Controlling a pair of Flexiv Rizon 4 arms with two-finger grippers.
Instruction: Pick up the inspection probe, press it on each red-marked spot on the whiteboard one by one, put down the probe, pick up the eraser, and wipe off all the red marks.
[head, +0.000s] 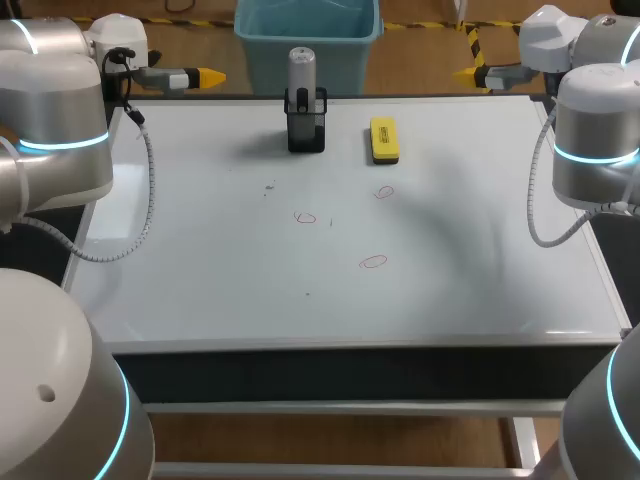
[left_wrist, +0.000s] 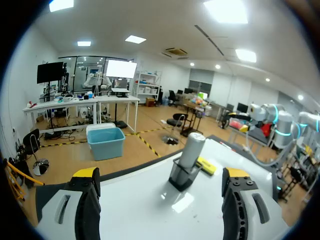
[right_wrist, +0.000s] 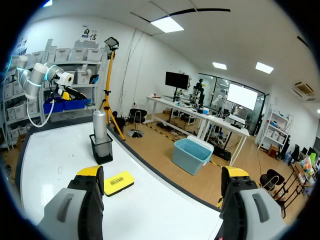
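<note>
Far edge of the whiteboard (head: 200, 270), about the middle: inspection probe (head: 302, 68), a silver-grey cylinder, stands upright in a black holder (head: 306, 128). Nothing grips it. Just beside the holder, toward my right, a yellow eraser (head: 384, 139) lies flat on the board, clear of the holder. 3 red marks (head: 305, 217) show nearer the robot, all thin outlined ovals: 1 almost straight in front of the holder, a 2nd mark (head: 385, 192) in front of the eraser, and a 3rd mark (head: 373, 262) nearer still, between the other 2 in line. A few faint dark specks sit to the left of the first oval. Left gripper (head: 208, 76) hangs at the board's far left corner, pointing across toward the holder; its wrist view shows both yellow-tipped fingers spread wide with nothing between them, and the probe, holder and eraser ahead. Right gripper (head: 467, 74) hangs at the far right corner, pointing back the other way, fingers likewise wide apart and empty; its wrist view has the eraser just ahead by 1 finger and the holder with probe beyond it.
</note>
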